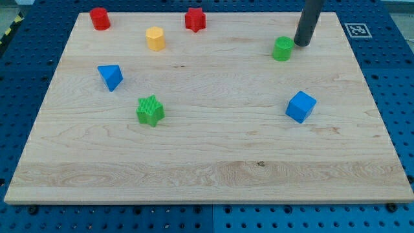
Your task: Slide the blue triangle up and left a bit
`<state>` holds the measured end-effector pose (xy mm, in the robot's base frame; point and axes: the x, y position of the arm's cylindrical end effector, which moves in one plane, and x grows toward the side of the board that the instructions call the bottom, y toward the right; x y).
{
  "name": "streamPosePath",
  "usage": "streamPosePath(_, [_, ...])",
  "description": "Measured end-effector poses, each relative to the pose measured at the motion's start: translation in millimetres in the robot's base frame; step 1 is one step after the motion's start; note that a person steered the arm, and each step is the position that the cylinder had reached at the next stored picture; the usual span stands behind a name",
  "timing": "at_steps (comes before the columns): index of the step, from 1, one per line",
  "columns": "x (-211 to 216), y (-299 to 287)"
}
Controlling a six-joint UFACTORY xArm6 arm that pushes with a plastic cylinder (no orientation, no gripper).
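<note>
Camera view: pale wooden board (213, 162) lying on a blue pegboard table (394, 77).
My tip (301, 44) is a bare rod with no pincer to open or close; it stands at about one o'clock on the board, just beside the green cylinder (282, 49). Well apart, at nine o'clock, sits the blue triangle (110, 77), with the green star (150, 110) near its four o'clock. A fiducial marker (357, 30) shows at the board's top right corner.

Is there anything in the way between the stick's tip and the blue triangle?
In the camera view, bare board lies between my tip and the blue triangle, except the green cylinder right beside the tip. The yellow block sits just above that line.
</note>
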<state>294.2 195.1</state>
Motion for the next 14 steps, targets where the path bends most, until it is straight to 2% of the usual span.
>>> streamPosePath(1, [1,1])
streamPosePath(2, [39,11])
streamPosePath(3, [80,-7])
streamPosePath(6, [89,-287])
streamPosePath(7, [89,-339])
streamPosePath(10, [120,-339])
streamPosePath(12, [122,-339])
streamPosePath(14, [101,-369])
